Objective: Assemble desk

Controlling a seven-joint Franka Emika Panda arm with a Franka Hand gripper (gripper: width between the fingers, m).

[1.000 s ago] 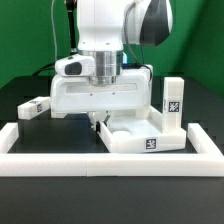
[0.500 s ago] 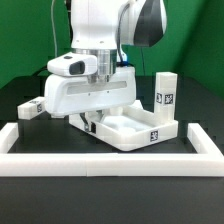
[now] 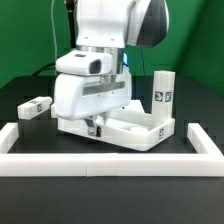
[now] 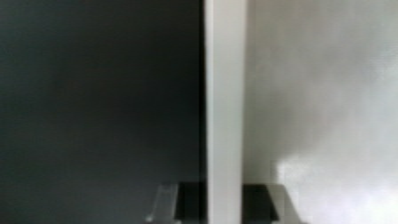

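The white desk top [image 3: 135,130] lies rim-up on the black table, turned at an angle. My gripper [image 3: 95,127] reaches down over its near left edge and is shut on the rim. In the wrist view the rim [image 4: 226,90] runs as a white strip straight between my dark fingers [image 4: 189,205], with the tray's inside [image 4: 329,100] on one side. A square white leg [image 3: 163,95] with a tag stands upright at the top's far right corner. A second leg [image 3: 35,107] lies on the table at the exterior view's left.
Long white border bars frame the work area: front [image 3: 110,165], left [image 3: 8,135] and right [image 3: 207,142]. The arm's body hides the far left part of the desk top. The black table [image 4: 89,100] lies beside the rim.
My gripper has turned, and the desk top has swung with it. The upright leg has moved slightly left with the top.
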